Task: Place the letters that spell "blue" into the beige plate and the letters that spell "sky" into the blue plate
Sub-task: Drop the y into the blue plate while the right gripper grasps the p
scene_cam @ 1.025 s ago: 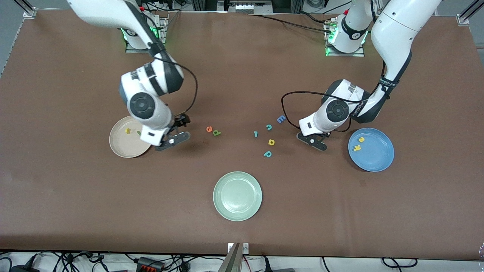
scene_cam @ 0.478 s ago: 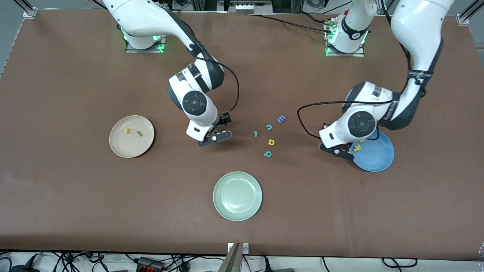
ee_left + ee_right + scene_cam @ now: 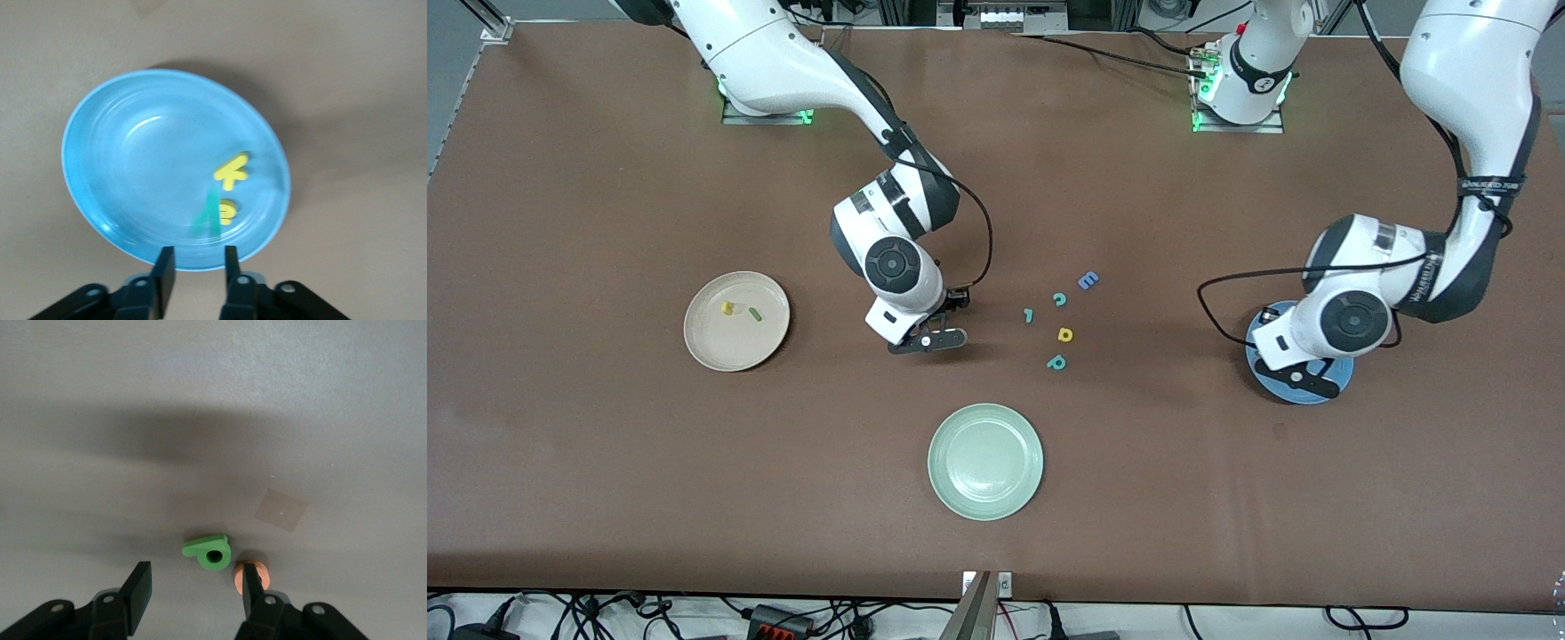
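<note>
The blue plate [image 3: 133, 167] holds a yellow "k" [image 3: 231, 171], a yellow "s" [image 3: 227, 213] and a blurred teal letter [image 3: 209, 215], apparently the "y". My left gripper [image 3: 197, 267] hangs over the plate's rim [image 3: 1303, 397], open and empty. My right gripper [image 3: 193, 590] is low over the table, open. The green "b" [image 3: 208, 552] lies just ahead of its tips, and the orange "e" [image 3: 259, 576] is partly hidden by one finger [image 3: 248, 587]. The beige plate [image 3: 734, 348] toward the right arm's end holds the yellow "u" [image 3: 727, 308] and green "l" [image 3: 755, 314].
Loose letters lie mid-table between the arms: a blue "E" [image 3: 1088, 281], a teal "c" [image 3: 1059, 300], a small teal piece [image 3: 1029, 314], a yellow "d" [image 3: 1064, 334] and a teal "p" [image 3: 1056, 362]. A pale green plate [image 3: 985, 460] sits nearer the front camera.
The right arm swung from the beige plate to the orange and green letters. The left arm carried over to the blue plate, its jaws parted, and a teal letter now shows in the plate.
</note>
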### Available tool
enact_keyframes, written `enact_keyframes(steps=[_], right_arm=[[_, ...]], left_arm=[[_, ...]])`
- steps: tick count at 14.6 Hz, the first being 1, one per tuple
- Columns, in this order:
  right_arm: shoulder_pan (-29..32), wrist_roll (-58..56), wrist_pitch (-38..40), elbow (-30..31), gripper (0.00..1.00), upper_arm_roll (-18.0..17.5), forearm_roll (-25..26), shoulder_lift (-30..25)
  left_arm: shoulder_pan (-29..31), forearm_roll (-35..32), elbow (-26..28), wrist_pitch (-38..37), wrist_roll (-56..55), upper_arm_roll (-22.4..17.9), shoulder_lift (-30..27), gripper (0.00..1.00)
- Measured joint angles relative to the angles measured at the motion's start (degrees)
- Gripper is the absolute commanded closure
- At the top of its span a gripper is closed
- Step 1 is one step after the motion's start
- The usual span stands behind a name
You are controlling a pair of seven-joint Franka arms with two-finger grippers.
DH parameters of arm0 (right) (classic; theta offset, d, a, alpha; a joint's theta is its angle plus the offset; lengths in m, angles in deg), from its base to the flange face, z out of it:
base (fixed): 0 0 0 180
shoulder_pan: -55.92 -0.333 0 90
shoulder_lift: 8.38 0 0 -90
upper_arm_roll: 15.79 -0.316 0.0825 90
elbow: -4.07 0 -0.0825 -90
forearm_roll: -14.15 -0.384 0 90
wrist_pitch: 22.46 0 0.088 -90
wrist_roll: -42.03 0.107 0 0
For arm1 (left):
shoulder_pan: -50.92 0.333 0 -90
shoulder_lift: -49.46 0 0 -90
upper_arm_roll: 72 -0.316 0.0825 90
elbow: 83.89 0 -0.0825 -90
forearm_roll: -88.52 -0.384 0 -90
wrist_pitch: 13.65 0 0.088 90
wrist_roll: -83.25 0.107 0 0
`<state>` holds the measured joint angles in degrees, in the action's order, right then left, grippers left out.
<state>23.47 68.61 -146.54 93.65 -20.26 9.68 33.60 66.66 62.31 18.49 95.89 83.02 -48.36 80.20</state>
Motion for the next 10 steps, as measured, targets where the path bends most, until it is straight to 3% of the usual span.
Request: enact_keyframes(steps=[7,10], right_arm=[[-0.04,0.70,-0.75,-0.05,0.40,0.00,0.00,0.97],[-0.10,0.70,-1.38,-0.06,0.40,0.00,0.00,1.45]], left_arm=[[-0.40,0.27,-5.28,0.10,0.08,1.39,0.27,0.00],[-0.39,4.46,-10.05,-1.65,-0.01,1.53,0.16,0.00]])
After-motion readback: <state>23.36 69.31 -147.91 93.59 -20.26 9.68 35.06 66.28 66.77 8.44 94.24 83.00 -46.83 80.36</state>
